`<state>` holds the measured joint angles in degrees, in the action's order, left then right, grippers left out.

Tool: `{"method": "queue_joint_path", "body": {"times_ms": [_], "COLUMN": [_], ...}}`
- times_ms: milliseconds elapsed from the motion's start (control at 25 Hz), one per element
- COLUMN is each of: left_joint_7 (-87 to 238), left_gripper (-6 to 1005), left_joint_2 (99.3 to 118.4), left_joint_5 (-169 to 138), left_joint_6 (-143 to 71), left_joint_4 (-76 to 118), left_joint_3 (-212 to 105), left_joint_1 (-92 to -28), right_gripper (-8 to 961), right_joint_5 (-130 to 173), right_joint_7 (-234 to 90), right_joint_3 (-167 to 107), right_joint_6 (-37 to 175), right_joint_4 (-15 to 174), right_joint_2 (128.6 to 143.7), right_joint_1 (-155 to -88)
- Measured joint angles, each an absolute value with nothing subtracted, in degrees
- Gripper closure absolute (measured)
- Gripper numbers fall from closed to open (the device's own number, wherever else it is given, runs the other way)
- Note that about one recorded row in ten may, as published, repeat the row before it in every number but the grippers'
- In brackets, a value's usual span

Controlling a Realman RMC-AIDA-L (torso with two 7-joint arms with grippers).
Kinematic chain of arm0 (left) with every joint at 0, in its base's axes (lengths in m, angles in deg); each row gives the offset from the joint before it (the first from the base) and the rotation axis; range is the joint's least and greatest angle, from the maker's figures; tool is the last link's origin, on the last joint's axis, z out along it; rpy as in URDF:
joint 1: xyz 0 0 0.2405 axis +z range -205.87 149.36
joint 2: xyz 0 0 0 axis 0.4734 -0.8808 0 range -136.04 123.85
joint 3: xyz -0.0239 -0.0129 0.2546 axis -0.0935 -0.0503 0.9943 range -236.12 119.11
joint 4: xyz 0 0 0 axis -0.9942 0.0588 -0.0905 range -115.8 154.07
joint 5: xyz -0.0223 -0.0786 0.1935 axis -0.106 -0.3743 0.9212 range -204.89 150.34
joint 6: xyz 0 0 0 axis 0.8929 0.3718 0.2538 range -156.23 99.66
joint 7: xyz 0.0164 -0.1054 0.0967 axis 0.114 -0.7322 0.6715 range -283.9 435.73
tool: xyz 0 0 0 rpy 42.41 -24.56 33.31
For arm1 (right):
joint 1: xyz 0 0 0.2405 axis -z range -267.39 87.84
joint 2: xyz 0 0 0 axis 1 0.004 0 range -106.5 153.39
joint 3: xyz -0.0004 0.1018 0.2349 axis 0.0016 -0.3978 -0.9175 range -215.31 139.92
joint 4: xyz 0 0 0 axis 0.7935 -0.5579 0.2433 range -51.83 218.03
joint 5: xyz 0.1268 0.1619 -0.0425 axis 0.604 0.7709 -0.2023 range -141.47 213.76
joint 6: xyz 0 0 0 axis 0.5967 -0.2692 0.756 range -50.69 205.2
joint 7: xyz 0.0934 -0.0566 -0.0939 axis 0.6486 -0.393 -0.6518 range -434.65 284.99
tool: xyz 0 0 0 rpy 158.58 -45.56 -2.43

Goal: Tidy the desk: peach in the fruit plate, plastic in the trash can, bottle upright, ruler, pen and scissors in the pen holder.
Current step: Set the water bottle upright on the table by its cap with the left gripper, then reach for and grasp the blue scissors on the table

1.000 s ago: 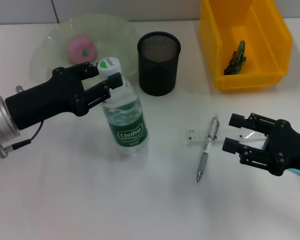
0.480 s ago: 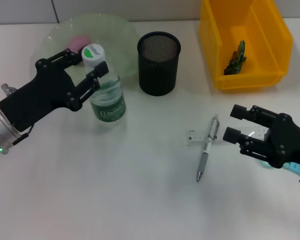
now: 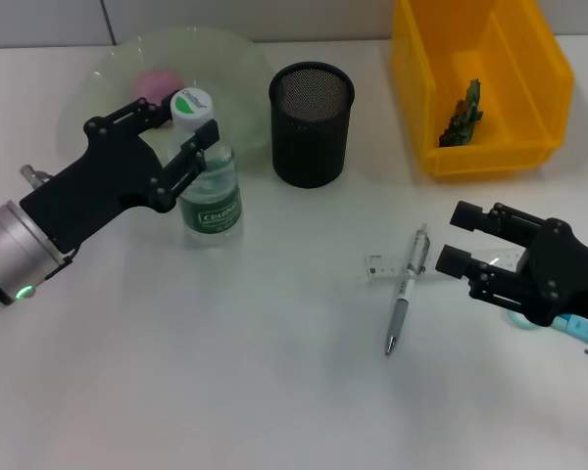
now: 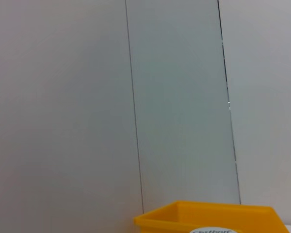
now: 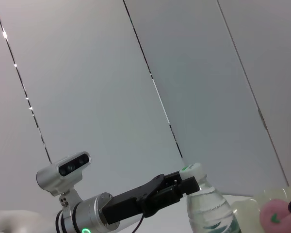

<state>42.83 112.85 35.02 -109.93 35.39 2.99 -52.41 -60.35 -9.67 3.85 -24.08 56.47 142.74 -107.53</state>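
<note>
One clear water bottle (image 3: 209,186) with a white and green cap. One pink peach (image 3: 157,82), lying on one pale green fruit plate (image 3: 230,59). One black mesh pen holder (image 3: 311,123). One yellow bin (image 3: 480,83), with one piece of green plastic (image 3: 463,113) inside it. One silver pen (image 3: 405,287) and one clear ruler (image 3: 384,265), both flat on one white desk (image 3: 274,372). Two black grippers: one left gripper (image 3: 174,142) and one right gripper (image 3: 458,240).
</note>
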Motion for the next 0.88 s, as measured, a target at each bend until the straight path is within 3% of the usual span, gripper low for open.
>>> {"method": "queue_joint_path", "body": {"times_ms": [320, 880], "left_joint_7": [42.07, 41.74], "left_gripper": [563, 298], "left_joint_2": [112.79, 112.64], "left_joint_5": [35.05, 33.80], "left_joint_6": [-108.81, -109.38], "left_joint_4": [34.94, 34.87], "left_joint_3": [3.16, 2.57], "left_joint_1": [-53.14, -53.11], "right_gripper": [271, 277], "right_joint_5": [-60.35, -60.35], "right_joint_7": [-9.71, -9.70], "right_joint_3": [3.88, 3.73], "right_joint_6": [-23.94, -23.35], "right_joint_4": [56.47, 56.39], "right_joint_2": [142.71, 142.55], "right_joint_1": [-107.93, -108.85]}}
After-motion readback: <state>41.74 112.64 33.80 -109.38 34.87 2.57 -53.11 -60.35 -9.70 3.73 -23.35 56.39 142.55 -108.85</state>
